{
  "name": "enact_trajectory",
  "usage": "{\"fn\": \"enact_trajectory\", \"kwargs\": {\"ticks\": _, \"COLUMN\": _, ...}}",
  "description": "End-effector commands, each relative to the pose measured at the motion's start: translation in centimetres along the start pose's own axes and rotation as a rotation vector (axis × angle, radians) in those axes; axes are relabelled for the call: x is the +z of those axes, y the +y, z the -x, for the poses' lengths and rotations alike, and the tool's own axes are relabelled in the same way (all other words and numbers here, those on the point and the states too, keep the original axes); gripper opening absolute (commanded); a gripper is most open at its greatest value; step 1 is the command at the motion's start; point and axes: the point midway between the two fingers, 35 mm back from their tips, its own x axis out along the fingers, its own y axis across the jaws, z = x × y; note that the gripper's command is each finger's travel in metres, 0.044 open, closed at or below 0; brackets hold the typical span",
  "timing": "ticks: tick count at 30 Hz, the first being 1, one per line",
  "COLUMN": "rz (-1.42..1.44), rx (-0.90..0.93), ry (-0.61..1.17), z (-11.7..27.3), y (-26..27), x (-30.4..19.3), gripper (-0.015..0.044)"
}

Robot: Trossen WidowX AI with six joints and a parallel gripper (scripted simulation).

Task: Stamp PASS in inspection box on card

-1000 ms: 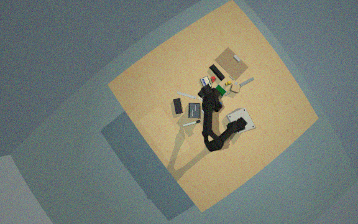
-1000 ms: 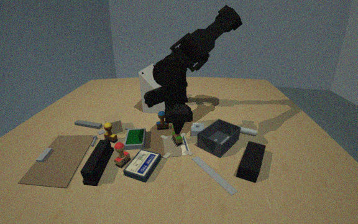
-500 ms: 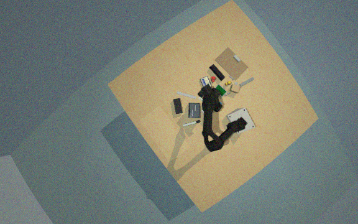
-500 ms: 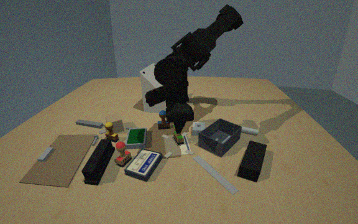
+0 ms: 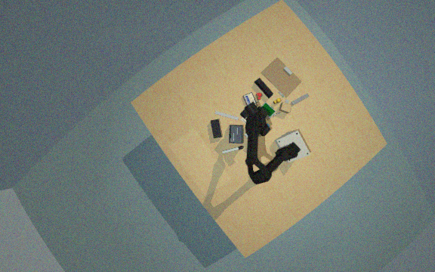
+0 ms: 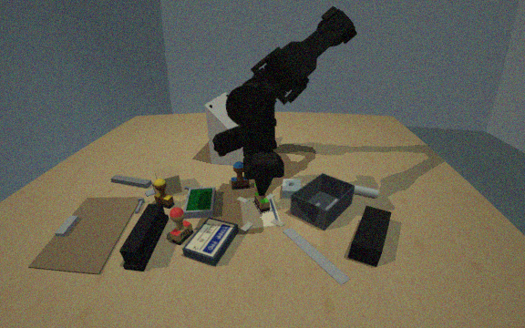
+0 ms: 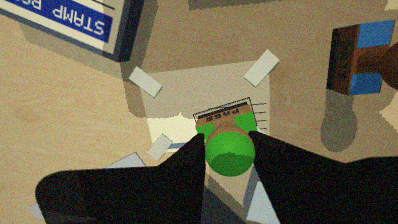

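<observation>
Nearest the wrist camera, the partly open gripper [image 6: 262,189] [image 7: 226,139] grips the green-knobbed PASS stamp [image 6: 262,203] [image 7: 230,150] over the taped card [image 6: 253,211] [image 7: 200,85]'s outlined box, with the blue-marked stamp [image 6: 240,176] [image 7: 367,60] standing well apart beyond the card.

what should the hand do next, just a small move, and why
Probably press the green-knobbed stamp gently straight down, if it isn't already touching. The hand has it gripped over the card, its front edge lined up just within the printed box outline. I can't tell whether it touches the card or carries ink.
</observation>
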Motion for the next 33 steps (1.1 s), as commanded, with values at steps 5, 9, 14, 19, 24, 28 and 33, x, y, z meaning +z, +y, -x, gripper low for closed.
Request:
{"fn": "enact_trajectory", "kwargs": {"ticks": 5, "rz": 0.002, "rx": 0.000, "ry": 0.004, "z": -0.15, "y": 0.04, "x": -0.10, "gripper": 0.0000}}
{"fn": "enact_trajectory", "kwargs": {"ticks": 9, "rz": 0.002, "rx": 0.000, "ry": 0.004, "z": -0.05, "y": 0.05, "x": -0.10, "gripper": 0.0000}}
{"fn": "enact_trajectory", "kwargs": {"ticks": 14, "rz": 0.002, "rx": 0.000, "ry": 0.004, "z": -0.05, "y": 0.05, "x": -0.10, "gripper": 0.0000}}
{"fn": "enact_trajectory", "kwargs": {"ticks": 19, "rz": 0.002, "rx": 0.000, "ry": 0.004, "z": -0.05, "y": 0.05, "x": -0.10, "gripper": 0.0000}}
{"fn": "enact_trajectory", "kwargs": {"ticks": 24, "rz": 0.002, "rx": 0.000, "ry": 0.004, "z": -0.05, "y": 0.05, "x": -0.10, "gripper": 0.0000}}
{"fn": "enact_trajectory", "kwargs": {"ticks": 28, "rz": 0.002, "rx": 0.000, "ry": 0.004, "z": -0.02, "y": 0.05, "x": -0.10, "gripper": 0.0000}}
{"fn": "enact_trajectory", "kwargs": {"ticks": 33, "rz": 0.002, "rx": 0.000, "ry": 0.004, "z": 0.21, "y": 0.07, "x": -0.09, "gripper": 0.0000}}
